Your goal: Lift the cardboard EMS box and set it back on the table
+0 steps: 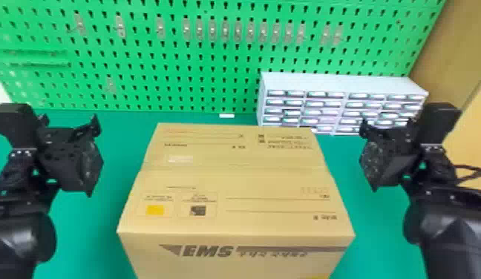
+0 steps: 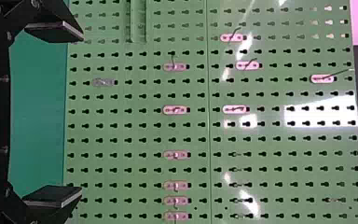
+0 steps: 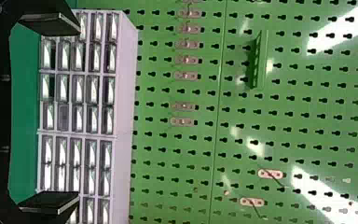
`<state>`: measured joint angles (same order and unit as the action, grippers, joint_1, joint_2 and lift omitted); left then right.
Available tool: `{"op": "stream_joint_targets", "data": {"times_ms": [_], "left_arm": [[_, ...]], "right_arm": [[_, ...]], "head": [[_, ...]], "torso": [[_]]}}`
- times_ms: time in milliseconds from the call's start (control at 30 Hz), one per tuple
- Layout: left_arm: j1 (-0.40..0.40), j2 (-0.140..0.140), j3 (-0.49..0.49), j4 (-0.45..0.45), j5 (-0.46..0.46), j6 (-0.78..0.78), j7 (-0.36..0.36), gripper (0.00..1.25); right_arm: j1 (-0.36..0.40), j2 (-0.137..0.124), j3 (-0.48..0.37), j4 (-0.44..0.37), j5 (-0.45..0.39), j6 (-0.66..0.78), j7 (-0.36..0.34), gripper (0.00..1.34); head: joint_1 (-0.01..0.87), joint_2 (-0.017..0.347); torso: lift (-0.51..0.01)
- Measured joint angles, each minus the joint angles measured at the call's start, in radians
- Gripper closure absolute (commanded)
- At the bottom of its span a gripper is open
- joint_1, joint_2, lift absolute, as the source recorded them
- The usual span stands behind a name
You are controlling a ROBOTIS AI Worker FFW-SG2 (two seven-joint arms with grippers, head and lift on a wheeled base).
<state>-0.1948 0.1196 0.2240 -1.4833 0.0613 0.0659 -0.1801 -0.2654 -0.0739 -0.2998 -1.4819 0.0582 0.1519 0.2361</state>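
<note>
On the left, a black arm came up from the corner. Its left claw was wide open, with its two flat black fingers far apart and no thing between them. It was near the box, not touching it.

Behind stood a big green board full of little holes, with a row of small clips stuck on it. In front of the board was the blue-green table.

The big brown cardboard EMS box was in the middle, between the two claws. Its top was shut and flat, with a yellow square on it. Its bottom was hidden, so I could not tell if it touched the table.

Past the box, a small white thing lay by the board. To the right sat a pale case of little drawers.

The right claw was wide open too, near the box but apart from it. It was on another black arm. A black cord curled beside that arm, and a brown wall stood behind.
</note>
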Motion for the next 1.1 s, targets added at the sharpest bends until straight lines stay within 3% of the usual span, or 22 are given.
{"op": "stream_joint_targets", "data": {"times_ms": [1100], "left_arm": [[0.0, 0.0, -0.001, 0.0, 0.0, 0.0, 0.0, 0.13]], "right_arm": [[0.004, 0.003, -0.002, 0.0, 0.003, -0.008, 0.0, 0.07]], "head": [[0.678, -0.017]], "torso": [[-0.031]]}}
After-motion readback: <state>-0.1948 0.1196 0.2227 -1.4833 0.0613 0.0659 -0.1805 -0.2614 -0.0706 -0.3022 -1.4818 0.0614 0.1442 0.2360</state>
